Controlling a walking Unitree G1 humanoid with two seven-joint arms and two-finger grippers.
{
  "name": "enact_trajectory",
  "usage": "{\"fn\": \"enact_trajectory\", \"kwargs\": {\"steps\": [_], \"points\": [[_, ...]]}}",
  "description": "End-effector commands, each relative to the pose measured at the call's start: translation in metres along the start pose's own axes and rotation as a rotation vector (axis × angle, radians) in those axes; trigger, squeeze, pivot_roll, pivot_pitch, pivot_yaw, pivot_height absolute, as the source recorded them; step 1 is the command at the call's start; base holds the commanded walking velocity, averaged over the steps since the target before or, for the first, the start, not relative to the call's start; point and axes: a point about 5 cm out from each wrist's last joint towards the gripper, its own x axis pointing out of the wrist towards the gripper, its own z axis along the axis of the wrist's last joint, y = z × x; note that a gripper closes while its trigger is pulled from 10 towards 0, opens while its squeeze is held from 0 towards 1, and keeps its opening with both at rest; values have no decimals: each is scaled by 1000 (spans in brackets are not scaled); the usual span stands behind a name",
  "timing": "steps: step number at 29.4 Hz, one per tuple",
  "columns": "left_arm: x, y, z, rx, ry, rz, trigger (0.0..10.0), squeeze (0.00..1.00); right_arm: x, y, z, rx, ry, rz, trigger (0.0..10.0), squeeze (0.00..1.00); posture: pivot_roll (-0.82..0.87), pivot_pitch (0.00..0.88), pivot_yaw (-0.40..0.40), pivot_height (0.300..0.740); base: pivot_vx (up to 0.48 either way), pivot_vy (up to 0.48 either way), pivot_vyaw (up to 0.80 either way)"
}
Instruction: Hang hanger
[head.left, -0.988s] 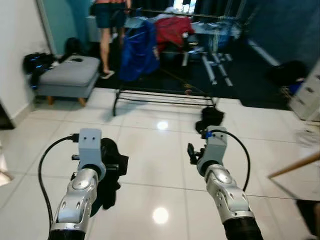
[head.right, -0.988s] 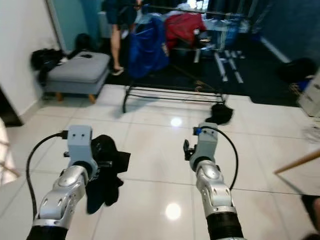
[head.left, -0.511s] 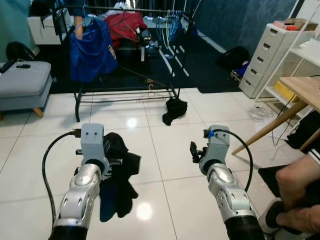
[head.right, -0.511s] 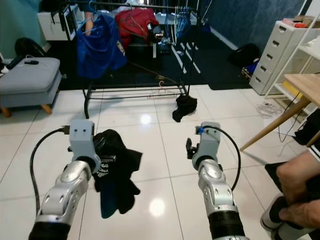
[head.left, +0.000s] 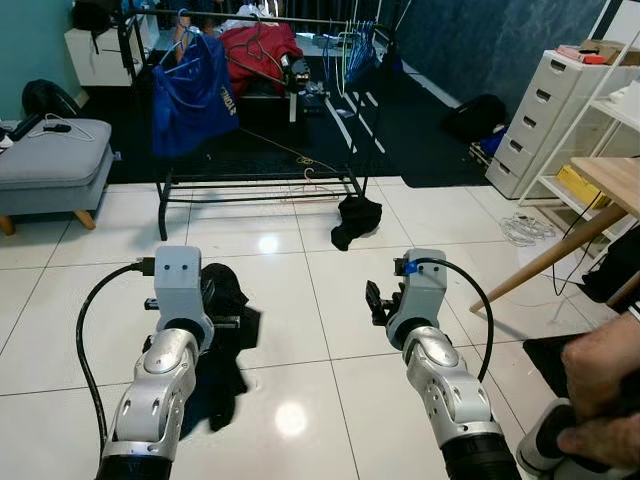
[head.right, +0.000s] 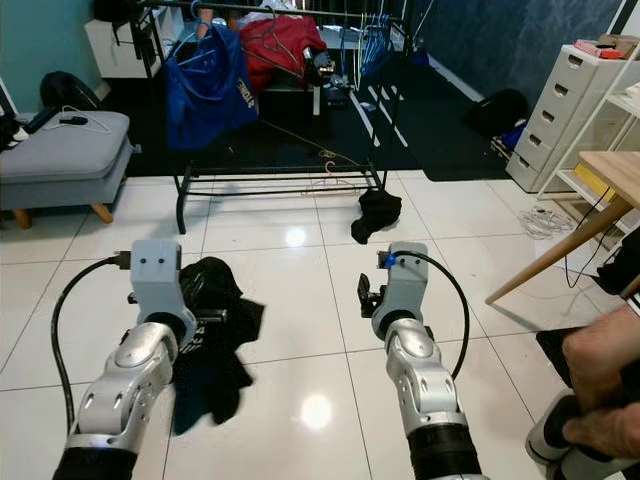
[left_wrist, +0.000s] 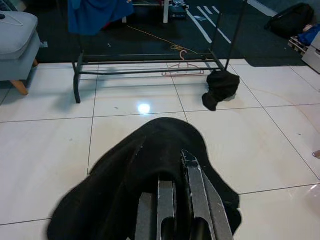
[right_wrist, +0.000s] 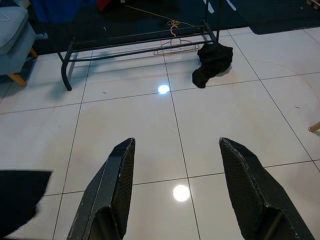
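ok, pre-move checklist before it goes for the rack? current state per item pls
1. Left gripper load: shut on a black garment, no hanger visible in it. Not ok.
2. Right gripper: open, nothing between its fingers. Ok.
3. Hanger: lies on the floor by the rack's base rail, not picked up. Not ok.
4. Rack: ahead, blue shirt and red garment hanging; free rail space cannot tell.
5. Path: a black cloth lies on the tiles before the rack. Not ok.
6. Person's hand close at the robot's right. Not ok.
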Motion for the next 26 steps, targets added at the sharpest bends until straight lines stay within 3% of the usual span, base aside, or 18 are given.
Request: {"fn": "enact_trajectory", "kwargs": {"steps": [1, 26], "points": [[-1, -2, 0, -18, -16, -3, 10000, 0, 0, 1, -1, -14, -1, 7, 10000, 0, 14, 116, -63, 740, 274, 0, 0], [3, -3, 8, -26, -31, -23, 10000, 0, 0, 2, -1, -9, -7, 14, 10000, 0, 18, 145, -51, 740, 352, 0, 0]]}}
